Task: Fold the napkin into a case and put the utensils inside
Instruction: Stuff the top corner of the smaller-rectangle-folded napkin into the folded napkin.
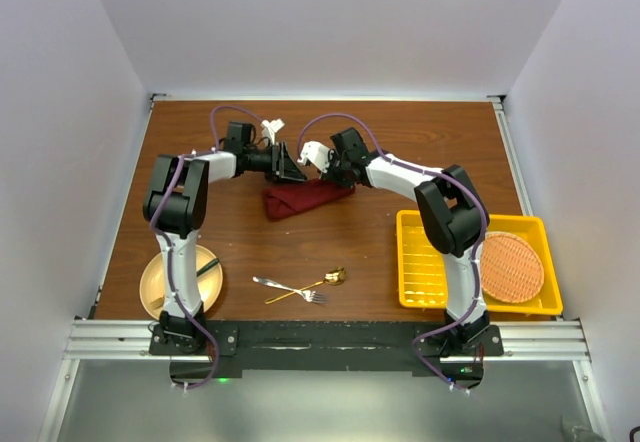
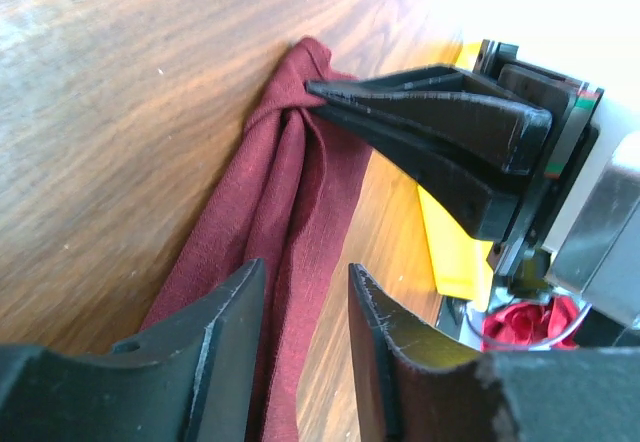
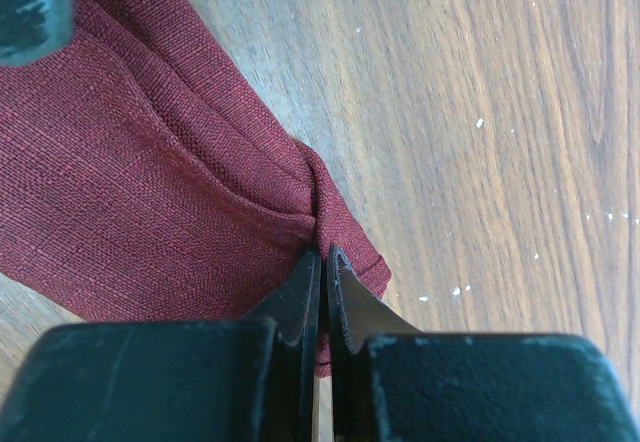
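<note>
The maroon napkin (image 1: pixel 305 200) lies bunched in a loose strip on the wood, between both arms. My right gripper (image 3: pixel 322 252) is shut, pinching a raised fold at the napkin's (image 3: pixel 150 182) corner. Seen from the left wrist, the right gripper's dark fingers (image 2: pixel 420 112) reach in to the cloth's far end. My left gripper (image 2: pixel 305 267) stands open just over the napkin's (image 2: pixel 290 182) other end, with cloth and bare wood showing in the gap. The silver fork (image 1: pixel 275 285) and gold spoon (image 1: pixel 335 277) lie crossed near the table's front edge, away from both grippers (image 1: pixel 293 170) (image 1: pixel 330 174).
A yellow slotted tray (image 1: pixel 440 262) sits front right with a round orange woven mat (image 1: pixel 512 265) in it. A tan plate (image 1: pixel 160 287) holding a dark-handled utensil (image 1: pixel 207 267) rests front left beside the left arm's base.
</note>
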### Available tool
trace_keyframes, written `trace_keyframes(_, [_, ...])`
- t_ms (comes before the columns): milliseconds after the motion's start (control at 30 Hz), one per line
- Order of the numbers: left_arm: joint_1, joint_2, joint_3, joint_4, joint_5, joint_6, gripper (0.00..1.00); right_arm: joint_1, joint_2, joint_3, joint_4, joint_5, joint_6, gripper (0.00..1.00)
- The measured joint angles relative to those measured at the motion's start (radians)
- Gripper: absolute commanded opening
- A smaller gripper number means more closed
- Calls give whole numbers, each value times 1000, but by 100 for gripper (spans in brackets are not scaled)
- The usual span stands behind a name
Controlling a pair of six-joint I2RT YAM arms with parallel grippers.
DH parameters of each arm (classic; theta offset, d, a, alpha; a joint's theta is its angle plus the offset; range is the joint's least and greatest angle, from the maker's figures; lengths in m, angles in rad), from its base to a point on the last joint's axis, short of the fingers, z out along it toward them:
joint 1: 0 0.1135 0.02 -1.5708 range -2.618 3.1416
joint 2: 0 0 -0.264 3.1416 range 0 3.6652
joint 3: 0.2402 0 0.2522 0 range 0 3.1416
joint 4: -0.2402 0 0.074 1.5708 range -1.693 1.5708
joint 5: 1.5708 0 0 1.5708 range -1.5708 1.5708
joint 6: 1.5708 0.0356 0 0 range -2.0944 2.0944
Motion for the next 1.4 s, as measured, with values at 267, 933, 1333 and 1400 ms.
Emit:
trace_keyframes(267, [-1, 0, 43, -181, -43, 144, 49, 0, 0, 0, 0, 0, 0, 0])
trace_keyframes(933, [-27, -122, -104, -313, -99, 264, 11, 43, -109, -175, 69, -61, -96, 0])
trace_keyframes(1333, [-27, -138, -97, -311, -109, 262, 0, 44, -109, -177, 73, -63, -105, 0])
trace_keyframes(1400, [-27, -133, -85, -313, -120, 264, 0, 44, -109, -177, 73, -63, -105, 0])
